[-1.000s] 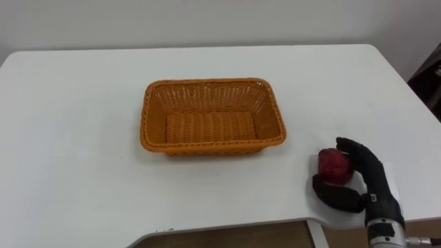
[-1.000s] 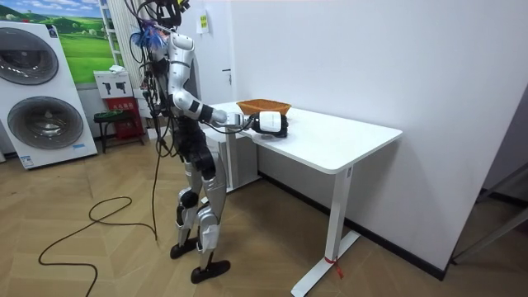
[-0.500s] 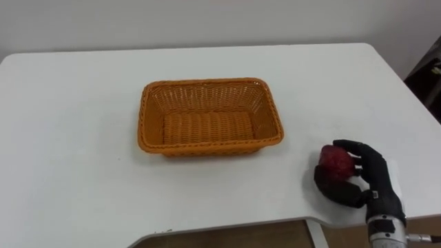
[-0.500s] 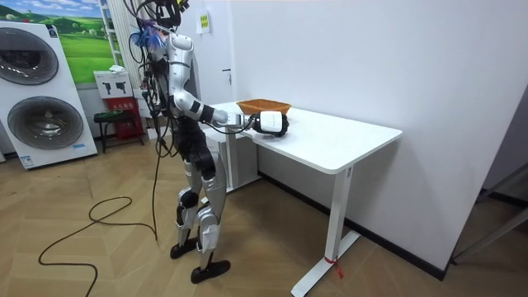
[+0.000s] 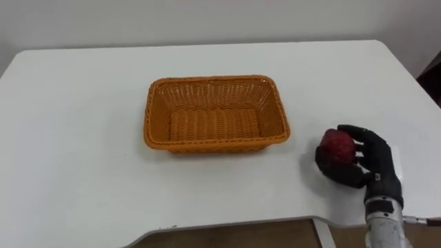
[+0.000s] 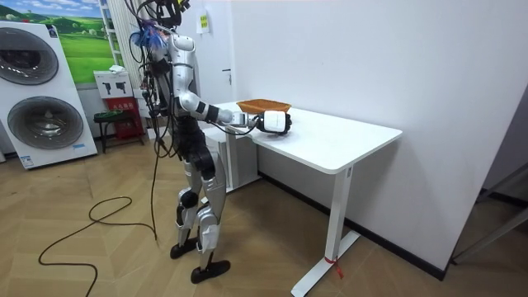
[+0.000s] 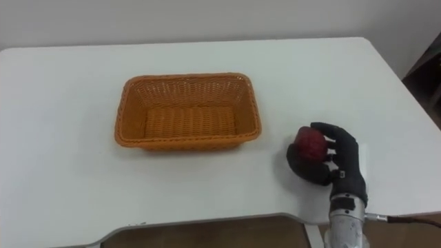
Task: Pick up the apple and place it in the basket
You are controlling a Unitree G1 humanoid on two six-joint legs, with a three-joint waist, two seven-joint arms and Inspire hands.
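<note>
Right hand (image 5: 372, 165) clamped on a red apple (image 5: 335, 145), thumb beneath and fingers curled over the top, near the front right corner of a white worktop (image 5: 69, 151). Whether the apple touches the surface cannot be told. An orange woven basket (image 5: 147, 117) sits at the worktop's middle, well apart from the apple and to its left. In the room view, the robot stands upright at the worktop's long side, right arm stretched out over it, a washing machine (image 6: 41, 115) behind it.
</note>
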